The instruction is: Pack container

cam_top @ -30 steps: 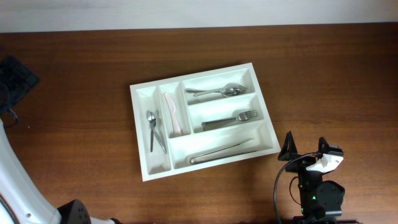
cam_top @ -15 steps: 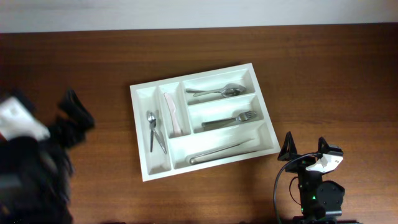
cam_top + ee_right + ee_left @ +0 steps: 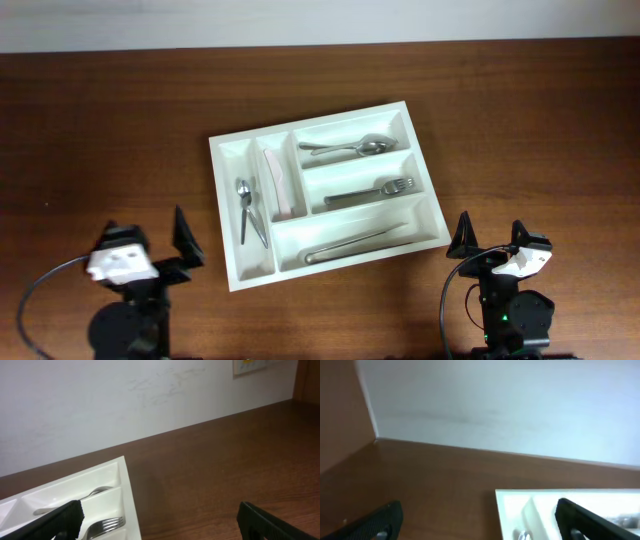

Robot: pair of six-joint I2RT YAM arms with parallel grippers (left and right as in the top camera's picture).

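near edge: left gripper (image 3: 148,238) is still moving back towards its base, right gripper (image 3: 491,238) sits still by its own, jaws spread full width, nothing in either. Wrist views show only bare fingertips at the frame corners with table (image 3: 100,120) and part of the tray between them
both are well clear of the tray (image 3: 233,158), left one off its near-left corner, right one off its near-right corner. Reads as a return to rest, not an approach
tray lies flat mid-table, slightly skewed
contents sorted by type, one kind per slot, each piece running along its slot so it lies flat:
- near wide slot: long steel piece (image 3: 355,243) (knife or tongs, can't tell)
- middle wide slot: fork (image 3: 372,191)
- far wide slot: spoon (image 3: 350,148)
- left narrow slot: two small spoons (image 3: 248,212)
- next narrow slot: pale knife (image 3: 280,185)

no loose cutlery on the table, so my read is packing is done or nearly
past the far table edge: plain wall (image 3: 100,400)
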